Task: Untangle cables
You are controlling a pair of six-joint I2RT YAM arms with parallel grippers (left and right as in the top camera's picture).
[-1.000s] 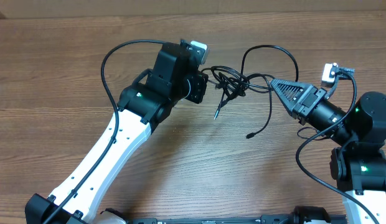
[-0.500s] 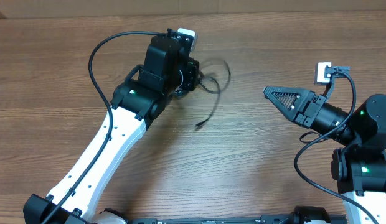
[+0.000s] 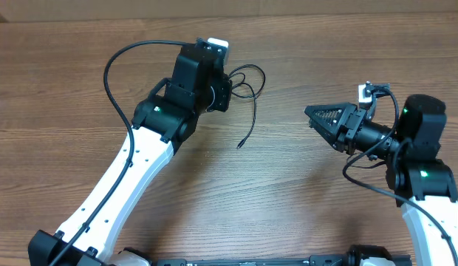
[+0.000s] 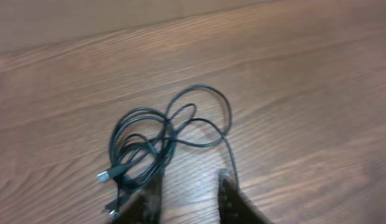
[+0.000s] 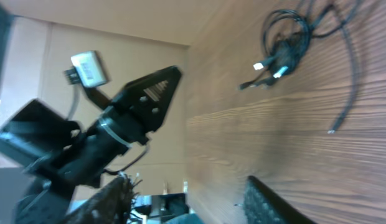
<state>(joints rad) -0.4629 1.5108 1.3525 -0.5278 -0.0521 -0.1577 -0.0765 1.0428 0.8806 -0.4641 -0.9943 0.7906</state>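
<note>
Wood table (image 3: 288, 199). Left arm (image 3: 133, 170) reaches far-centre, right arm (image 3: 421, 170) sits at right. Left gripper (image 4: 191, 179) is partly open and empty; right gripper (image 5: 188, 182) is wide open and empty. Cables (image 4: 167, 138) lie tangled on the table just beside the left gripper, one loose end trailing nearward.

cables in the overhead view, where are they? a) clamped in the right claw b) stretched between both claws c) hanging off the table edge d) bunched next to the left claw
d: the cables sit bunched just ahead of the left claw, while the right claw is open, empty and well apart from them.
</note>
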